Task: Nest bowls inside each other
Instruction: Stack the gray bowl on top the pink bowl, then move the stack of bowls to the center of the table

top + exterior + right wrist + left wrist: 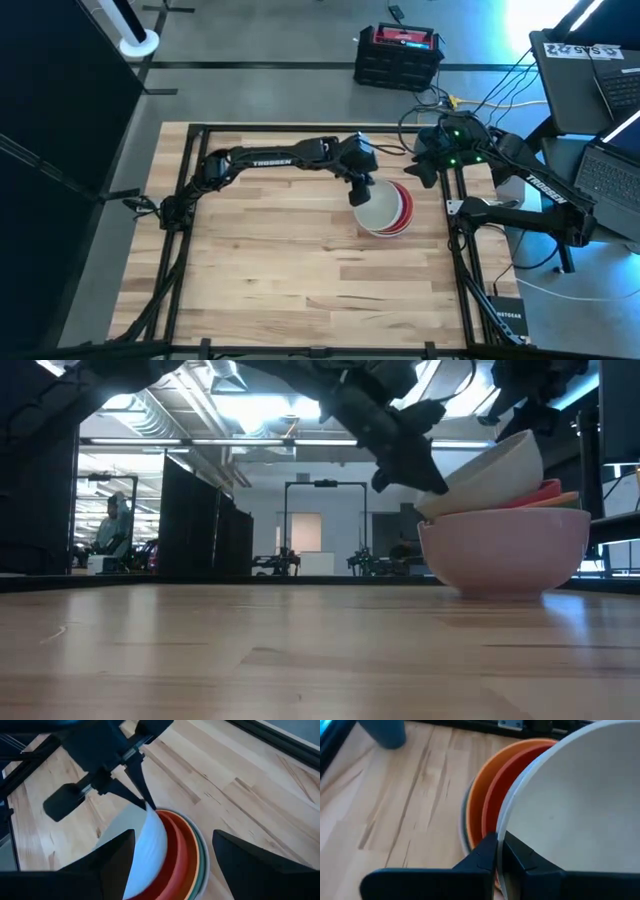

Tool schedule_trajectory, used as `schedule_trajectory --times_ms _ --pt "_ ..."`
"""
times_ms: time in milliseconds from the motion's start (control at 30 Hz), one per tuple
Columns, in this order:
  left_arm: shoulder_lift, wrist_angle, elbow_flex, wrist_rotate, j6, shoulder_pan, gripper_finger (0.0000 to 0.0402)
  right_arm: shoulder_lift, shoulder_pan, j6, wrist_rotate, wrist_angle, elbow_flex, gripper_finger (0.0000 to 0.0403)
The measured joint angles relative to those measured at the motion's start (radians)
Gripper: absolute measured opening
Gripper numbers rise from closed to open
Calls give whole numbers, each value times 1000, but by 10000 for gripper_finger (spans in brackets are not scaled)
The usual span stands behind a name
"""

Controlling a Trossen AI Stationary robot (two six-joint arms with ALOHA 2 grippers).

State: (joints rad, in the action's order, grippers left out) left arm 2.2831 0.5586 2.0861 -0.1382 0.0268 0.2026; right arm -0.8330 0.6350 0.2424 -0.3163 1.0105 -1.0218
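A stack of nested bowls (505, 545) stands right of the table's middle. A pale bowl is at the bottom, with the orange (485, 785) and red (502, 790) rims above it. The white bowl (378, 210) lies tilted on top, and my left gripper (499, 847) is shut on its rim. My right gripper (172, 862) hangs open at the far right, above and beside the stack, with nothing between its fingers. My left gripper pinches the white bowl's rim (501, 837) on the side toward the table's left, one finger inside the bowl and one outside. The fingers slant down from the far left. The bowl sits tilted in the red bowl, its rim higher on the side away from the fingers (425, 475).
A small dark blue cup (385, 730) stands on the table beyond the stack. The black frame rails (455, 250) run along the table's edges. Bare wood lies to the stack's left and near side.
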Motion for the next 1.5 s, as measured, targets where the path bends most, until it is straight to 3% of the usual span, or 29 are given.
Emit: schedule_trajectory --times_ms 367,567,867,967,1367,1500 --pt "1 -19 0 -2 10 -4 90 0 0 0 -13 12 0 253" --pt "-1 -17 0 -4 15 -4 156 0 0 -7 -17 12 0 253" --pt "-54 165 111 -4 118 -4 237 -4 -1 -30 -16 11 0 253" --pt "-108 328 145 12 105 -6 245 -36 -12 -15 0 27 -2 253" --pt "-468 959 159 210 58 -44 244 -369 -168 210 144 162 -29 253" --pt "-582 1000 160 232 76 -33 244 -473 -195 252 225 172 -96 253"
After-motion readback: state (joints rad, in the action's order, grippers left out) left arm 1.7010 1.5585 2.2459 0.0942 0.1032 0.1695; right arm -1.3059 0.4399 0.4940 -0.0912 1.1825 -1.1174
